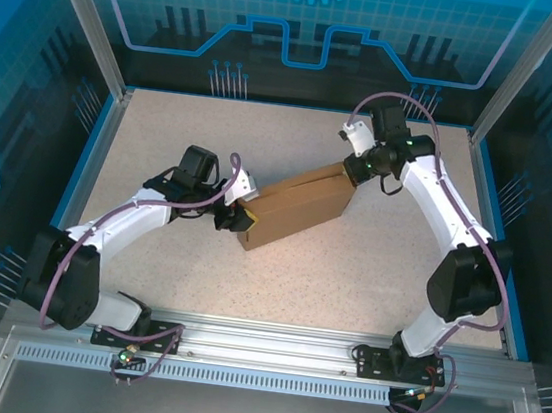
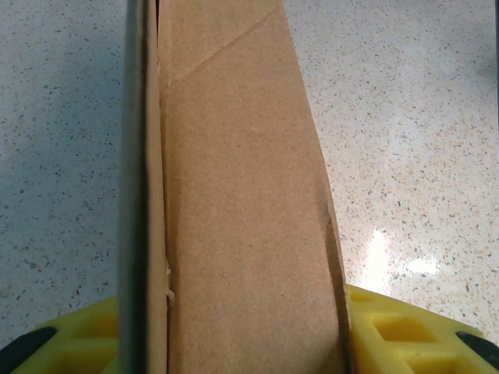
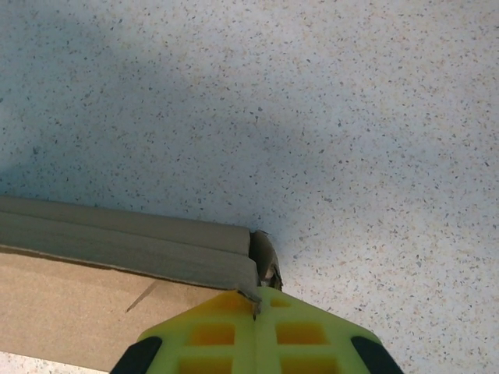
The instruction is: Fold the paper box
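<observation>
The paper box [image 1: 296, 209] is sitting on the speckled table [image 1: 164, 132] between your two grippers. Its long axis is running straight from the left gripper [image 1: 238, 214] out to the right gripper [image 1: 351, 170]. Your left gripper is clamping the end nearest it, with cardboard filling the gap between its yellow fingers [image 2: 390, 327] and stretching directly ahead. Your right gripper [image 3: 257, 304] is clenched, its tips touching the box's corner just to their left. Whether it is pinching cardboard, you cannot tell.
</observation>
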### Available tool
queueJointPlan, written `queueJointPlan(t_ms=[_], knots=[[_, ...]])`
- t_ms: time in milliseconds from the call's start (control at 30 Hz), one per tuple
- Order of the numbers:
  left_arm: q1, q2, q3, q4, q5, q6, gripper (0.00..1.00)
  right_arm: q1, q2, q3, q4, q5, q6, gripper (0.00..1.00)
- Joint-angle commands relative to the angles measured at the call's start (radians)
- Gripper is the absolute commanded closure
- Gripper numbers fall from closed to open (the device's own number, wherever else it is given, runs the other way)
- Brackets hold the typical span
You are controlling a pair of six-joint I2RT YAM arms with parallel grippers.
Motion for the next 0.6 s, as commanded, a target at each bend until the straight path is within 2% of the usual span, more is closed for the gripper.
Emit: queueJointPlan(t_ms=[0, 567], knots=[[0.007, -0.020, -0.007, 0.049, -0.028, -0.029, 0.63, 0.013, -0.047, -0.044, 0.014, 0.028, 0.031, 0.95], [0.008, -0.025, -0.018, 0.051, -0.037, -0.040, 0.63, 0.008, -0.135, -0.247, 0.184, 0.068, 0.042, 0.96]])
